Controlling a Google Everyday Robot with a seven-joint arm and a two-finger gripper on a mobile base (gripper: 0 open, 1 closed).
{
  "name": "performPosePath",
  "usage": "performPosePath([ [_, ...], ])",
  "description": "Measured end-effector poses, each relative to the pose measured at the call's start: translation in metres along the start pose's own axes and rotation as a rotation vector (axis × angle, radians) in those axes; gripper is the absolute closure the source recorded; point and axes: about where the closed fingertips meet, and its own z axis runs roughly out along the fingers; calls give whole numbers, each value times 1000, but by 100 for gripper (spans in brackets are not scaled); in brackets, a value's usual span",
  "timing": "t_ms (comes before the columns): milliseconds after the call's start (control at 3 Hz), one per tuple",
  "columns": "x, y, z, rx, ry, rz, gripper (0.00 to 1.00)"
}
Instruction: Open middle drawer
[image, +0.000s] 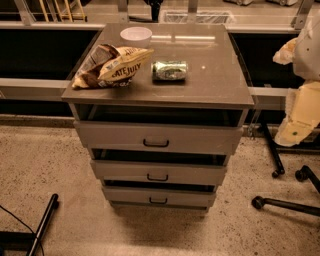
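Note:
A grey-beige cabinet (235, 95) stands in the middle of the camera view with three drawers stacked in it. The middle drawer (125, 170) has a plain flat front and a small dark centre handle (157, 177). A dark gap shows above its front. The top drawer (110, 136) is taller and the bottom drawer (125, 196) is slimmer. My gripper (294, 131), cream and white, hangs at the right edge of the view. It is to the right of the cabinet, higher than the cabinet top, and touches nothing.
On the cabinet top lie a chip bag (111, 65), a green can (169, 70) on its side and a white bowl (136, 36). Chair legs with castors (280, 172) stand at the right. A dark bar (44, 220) lies on the floor at the lower left.

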Motion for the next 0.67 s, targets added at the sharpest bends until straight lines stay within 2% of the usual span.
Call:
performPosePath([
  [333,0,0,0,0,0,0,0],
  [667,22,-2,60,-78,-12,57,0],
])
